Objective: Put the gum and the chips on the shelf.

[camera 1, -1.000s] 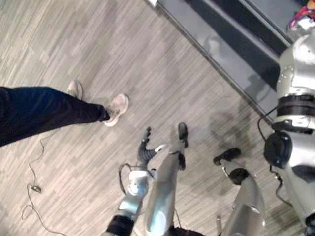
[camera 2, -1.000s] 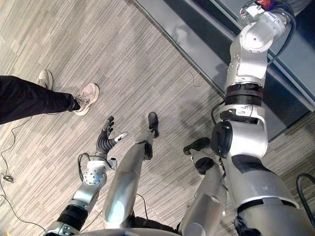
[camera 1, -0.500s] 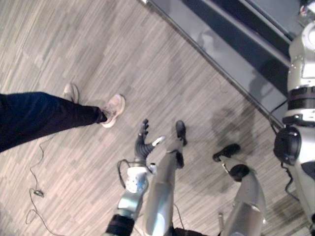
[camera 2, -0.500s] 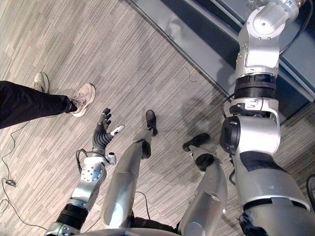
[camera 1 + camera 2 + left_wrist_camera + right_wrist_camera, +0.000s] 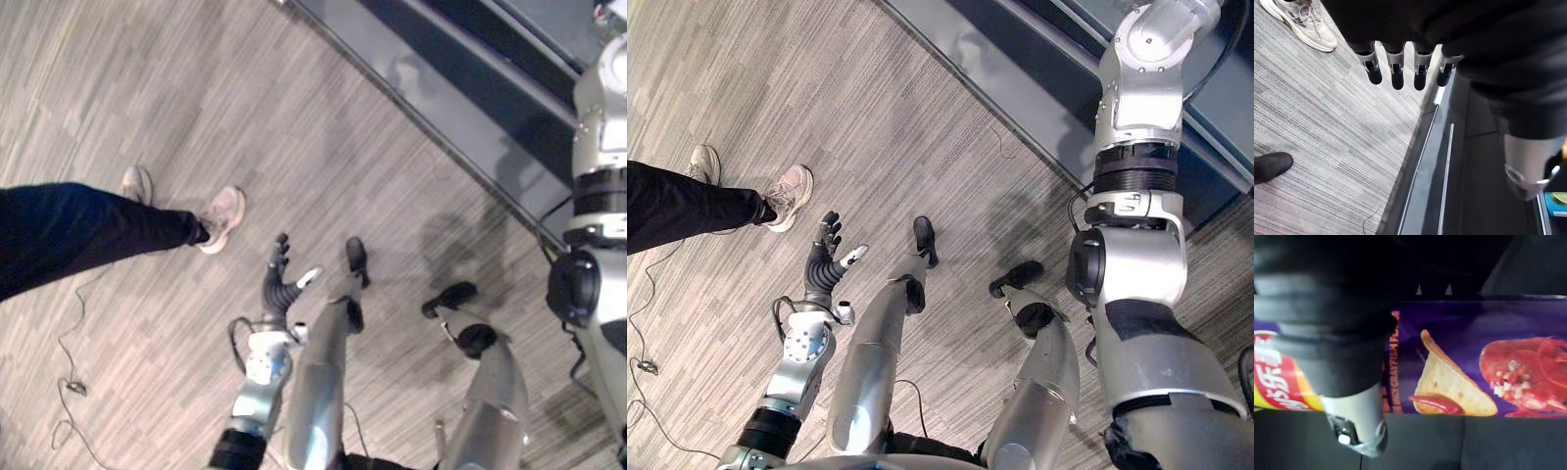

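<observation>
The chips are a purple can [image 5: 1459,357] with a chip pictured on it, lying sideways against the dark shelf in the right wrist view. My right hand [image 5: 1356,416] is on it, the thumb across its side. My right arm [image 5: 1136,117] reaches up into the dark grey shelf unit [image 5: 1019,69]. Low over the floor, my left hand [image 5: 279,282] hangs open and empty, fingers [image 5: 1396,73] straight. I see no gum that I can be sure of.
A person stands at the left: a dark-trousered leg [image 5: 88,230] and light shoes [image 5: 221,215]. The shelf's base edge [image 5: 460,166] runs diagonally across the grey floor. A thin cable [image 5: 69,382] lies at lower left. A small blue-green thing [image 5: 1553,201] sits on the shelf.
The camera has shifted a little. My right arm has risen further into the shelf. The left hand stays open and has drifted slightly to the left.
</observation>
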`<state>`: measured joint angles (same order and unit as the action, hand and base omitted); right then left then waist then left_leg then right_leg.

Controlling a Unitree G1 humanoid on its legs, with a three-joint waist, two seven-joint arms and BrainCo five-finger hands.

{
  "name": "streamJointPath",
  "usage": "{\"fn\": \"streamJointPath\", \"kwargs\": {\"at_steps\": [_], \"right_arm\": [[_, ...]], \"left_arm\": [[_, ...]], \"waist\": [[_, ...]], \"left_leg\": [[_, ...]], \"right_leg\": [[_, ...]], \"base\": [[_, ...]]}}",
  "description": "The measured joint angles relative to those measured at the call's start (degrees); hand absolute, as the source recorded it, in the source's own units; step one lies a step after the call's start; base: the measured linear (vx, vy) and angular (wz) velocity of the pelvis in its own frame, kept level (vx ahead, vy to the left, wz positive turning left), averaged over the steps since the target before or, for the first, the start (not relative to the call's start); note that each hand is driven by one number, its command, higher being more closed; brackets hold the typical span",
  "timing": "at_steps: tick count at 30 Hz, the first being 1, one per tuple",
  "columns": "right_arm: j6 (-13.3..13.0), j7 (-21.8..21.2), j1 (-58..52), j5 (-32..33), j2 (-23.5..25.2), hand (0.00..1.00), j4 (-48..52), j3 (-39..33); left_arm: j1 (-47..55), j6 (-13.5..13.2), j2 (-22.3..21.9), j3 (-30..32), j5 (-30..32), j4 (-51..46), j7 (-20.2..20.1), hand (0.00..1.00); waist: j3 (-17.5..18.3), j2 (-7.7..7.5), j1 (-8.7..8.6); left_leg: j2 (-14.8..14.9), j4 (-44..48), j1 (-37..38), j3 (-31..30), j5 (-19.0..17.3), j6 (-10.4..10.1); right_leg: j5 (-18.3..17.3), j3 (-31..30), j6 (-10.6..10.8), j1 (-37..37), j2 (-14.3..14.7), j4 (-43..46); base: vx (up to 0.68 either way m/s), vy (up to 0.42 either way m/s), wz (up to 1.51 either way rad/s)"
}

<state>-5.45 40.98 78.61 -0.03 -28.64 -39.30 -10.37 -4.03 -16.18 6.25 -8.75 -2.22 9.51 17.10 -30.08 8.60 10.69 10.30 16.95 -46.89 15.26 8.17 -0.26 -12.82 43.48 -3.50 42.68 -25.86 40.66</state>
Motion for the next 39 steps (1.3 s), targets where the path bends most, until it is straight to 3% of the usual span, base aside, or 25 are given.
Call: {"fn": "streamJointPath", "kwargs": {"at_steps": [4, 5, 12, 16, 20, 25, 32, 39], "right_arm": [[0.0, 0.1, 0.0, 0.0, 0.7, 1.0, 0.0, 0.0], [0.0, 0.1, 0.0, 0.0, 0.9, 0.0, 0.0, 0.0], [-0.2, 0.3, -0.4, 0.0, 1.1, 0.0, 0.0, 0.2], [-0.2, 0.0, -2.8, 0.0, 3.0, 0.0, 0.0, 0.9], [-0.2, -0.2, -3.8, 0.0, 3.2, 0.0, 0.0, 1.8], [-0.3, -0.2, -6.4, 0.0, 6.1, 0.0, 0.0, 1.9], [-0.3, -1.4, -11.2, 0.0, 11.7, 0.0, -2.3, 2.2], [-1.0, -2.8, -14.3, 0.8, 13.1, 0.0, -6.5, 2.3]], "left_arm": [[0.5, 0.0, -0.1, 0.1, 0.0, 0.0, 0.0, 0.0], [0.8, 0.0, -0.3, 0.1, 0.0, 0.0, 0.0, 0.0], [1.2, 0.0, -0.5, 0.1, 0.0, 0.0, 0.0, 0.0], [1.6, 0.0, -0.4, 0.1, 0.0, 0.0, 0.0, 0.0], [1.5, 0.0, -0.5, 0.2, 0.0, 0.0, 0.0, 0.0], [1.6, 0.0, -0.4, 0.1, 0.0, 0.2, 0.0, 0.0], [1.5, 0.1, -0.3, 0.0, -1.8, 1.1, -0.5, 0.0], [1.6, 0.5, -0.1, -0.6, -1.9, 5.8, -2.2, 0.0]], "waist": [[0.1, -0.52, -0.91], [0.1, -0.53, -1.07], [0.2, -0.65, -1.44], [0.7, -1.81, -2.66], [0.7, -2.0, -2.6], [0.7, -2.1, -2.67], [1.7, -4.05, -2.73], [2.0, -4.59, -3.22]], "left_leg": [[0.0, -1.1, 0.2, 0.2, 0.8, -0.1], [0.0, -1.4, 0.2, 0.3, 0.9, -0.1], [0.4, -2.9, 1.2, 1.8, 2.1, 0.0], [0.6, -2.8, 1.3, 2.0, 2.1, 0.0], [1.2, -2.5, 1.5, 2.2, 2.1, 0.0], [2.3, -2.2, 2.5, 2.6, 1.9, -0.4], [4.5, -0.1, 3.3, 3.3, 1.1, -1.0], [5.6, 1.8, 5.3, 3.3, -0.4, -1.6]], "right_leg": [[0.0, 0.3, 0.0, 0.1, 0.0, 0.0], [0.0, 0.3, 0.0, 0.1, 0.0, -0.1], [-0.2, 0.3, 0.3, 0.0, 0.1, -0.2], [-0.2, 0.2, 0.3, 0.0, 0.4, -0.5], [-0.2, 0.0, 0.3, 0.0, 1.0, -0.6], [-0.2, -0.3, 0.4, -0.9, 2.2, -1.6], [-0.2, -1.5, 0.4, -1.5, 4.3, -2.2], [-0.1, -1.9, 0.5, -4.2, 5.3, -2.8]], "base": [[0.0, -0.076, 0.05], [0.0, -0.076, 0.02], [0.0, -0.079, -0.01], [0.0, -0.074, -0.04], [-0.01, -0.082, -0.08], [-0.02, -0.076, -0.12], [-0.03, -0.078, -0.14], [-0.03, -0.039, -0.08]]}}
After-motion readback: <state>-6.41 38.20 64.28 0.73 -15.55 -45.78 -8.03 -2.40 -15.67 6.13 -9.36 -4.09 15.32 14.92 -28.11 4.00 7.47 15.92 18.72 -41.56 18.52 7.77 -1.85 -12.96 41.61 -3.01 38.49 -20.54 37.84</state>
